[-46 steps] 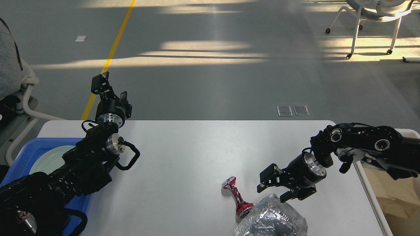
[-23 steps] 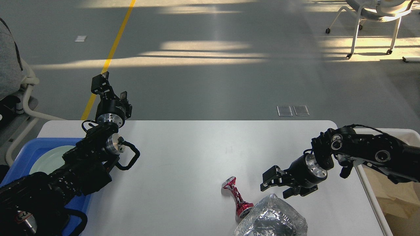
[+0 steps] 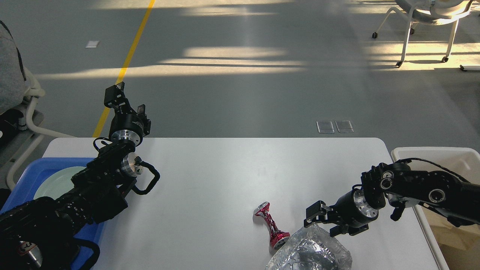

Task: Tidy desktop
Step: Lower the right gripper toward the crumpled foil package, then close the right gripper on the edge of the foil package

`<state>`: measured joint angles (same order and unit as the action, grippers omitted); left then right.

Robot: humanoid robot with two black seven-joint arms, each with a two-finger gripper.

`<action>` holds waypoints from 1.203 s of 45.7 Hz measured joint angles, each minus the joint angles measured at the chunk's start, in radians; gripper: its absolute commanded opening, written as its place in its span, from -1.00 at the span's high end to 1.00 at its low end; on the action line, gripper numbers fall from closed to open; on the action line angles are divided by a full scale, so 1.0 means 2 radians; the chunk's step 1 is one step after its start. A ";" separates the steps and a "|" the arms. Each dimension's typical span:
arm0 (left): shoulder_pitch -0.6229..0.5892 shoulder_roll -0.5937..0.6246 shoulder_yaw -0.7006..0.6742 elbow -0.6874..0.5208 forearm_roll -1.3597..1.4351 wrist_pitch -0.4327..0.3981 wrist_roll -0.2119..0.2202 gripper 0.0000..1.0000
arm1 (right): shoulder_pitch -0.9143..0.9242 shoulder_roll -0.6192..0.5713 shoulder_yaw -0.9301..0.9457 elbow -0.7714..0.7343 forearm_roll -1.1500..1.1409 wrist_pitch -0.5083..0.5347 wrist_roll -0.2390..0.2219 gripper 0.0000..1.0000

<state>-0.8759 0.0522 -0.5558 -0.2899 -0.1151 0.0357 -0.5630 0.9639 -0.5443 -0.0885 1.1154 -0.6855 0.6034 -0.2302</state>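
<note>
The white desktop [image 3: 210,176] fills the lower half of the view. A crushed red can [image 3: 270,224] lies on it near the front edge. A crumpled clear plastic bag [image 3: 309,253] lies just right of the can at the front edge. My right gripper [image 3: 318,223] is open and empty, low over the top of the bag, to the right of the can. My left gripper [image 3: 125,99] is raised above the table's far left corner, pointing away; its fingers are apart and hold nothing.
A blue tray [image 3: 28,174] holding a pale green plate [image 3: 56,182] sits at the left edge under my left arm. A white bin [image 3: 437,153] with brown paper inside stands at the right of the table. A chair [image 3: 431,15] stands far back right.
My right arm has dropped and drawn back toward the front, bringing the gripper down onto the top of the bag. The left arm, can and bag have not moved.
</note>
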 measured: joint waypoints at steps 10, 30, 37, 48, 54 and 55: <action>0.000 0.000 0.000 0.000 0.000 0.000 0.000 -0.93 | 0.005 -0.008 0.004 0.002 0.001 -0.002 0.001 -0.72; 0.000 0.000 0.000 0.000 0.000 0.000 0.000 -0.93 | -0.014 -0.014 0.007 -0.001 0.001 -0.015 0.001 -0.72; 0.000 0.000 0.000 0.000 0.000 0.000 0.000 -0.93 | -0.027 -0.024 0.008 0.000 0.001 -0.019 0.001 -0.72; 0.000 0.000 0.000 0.000 0.000 0.000 0.000 -0.93 | -0.036 -0.033 0.009 0.004 0.001 -0.019 0.001 -0.72; 0.000 0.000 0.000 0.000 0.000 0.000 0.000 -0.93 | -0.040 -0.030 0.009 0.006 0.002 -0.019 0.001 -0.72; 0.000 0.000 0.000 0.000 0.000 0.000 0.000 -0.93 | -0.041 -0.029 0.009 0.006 0.002 -0.019 0.001 -0.72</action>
<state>-0.8759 0.0521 -0.5553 -0.2899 -0.1150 0.0357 -0.5630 0.8827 -0.6030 -0.0706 1.1273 -0.6820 0.5649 -0.2279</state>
